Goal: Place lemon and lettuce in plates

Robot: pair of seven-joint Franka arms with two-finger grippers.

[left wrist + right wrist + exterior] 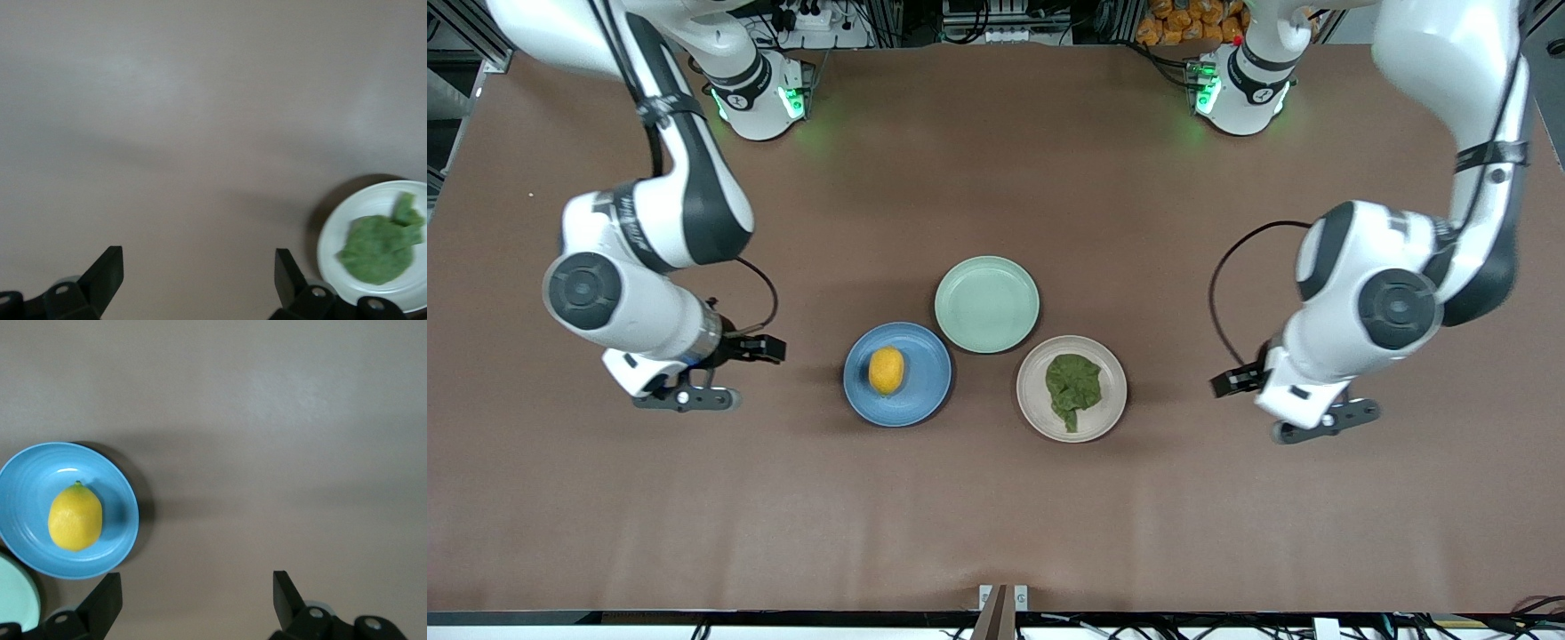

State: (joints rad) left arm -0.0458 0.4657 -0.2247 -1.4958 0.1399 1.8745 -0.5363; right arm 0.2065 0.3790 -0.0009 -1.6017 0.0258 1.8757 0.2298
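Note:
The yellow lemon (pixel 886 370) lies in the blue plate (pixel 929 391). The dark green lettuce (pixel 1073 388) lies in the beige-white plate (pixel 1030 391) beside it, toward the left arm's end. My right gripper (pixel 685 398) is open and empty over bare table toward the right arm's end; its wrist view (pixel 197 600) shows the lemon (pixel 75 518) in the blue plate (pixel 33 473). My left gripper (pixel 1325 421) is open and empty over bare table toward the left arm's end; its wrist view (pixel 199 280) shows the lettuce (pixel 380 247) in the beige-white plate (pixel 337 233).
A pale mint-green plate (pixel 987 304) stands empty between the two plates, farther from the front camera; its edge shows in the right wrist view (pixel 13 600). Brown table (pixel 996 516) surrounds the plates.

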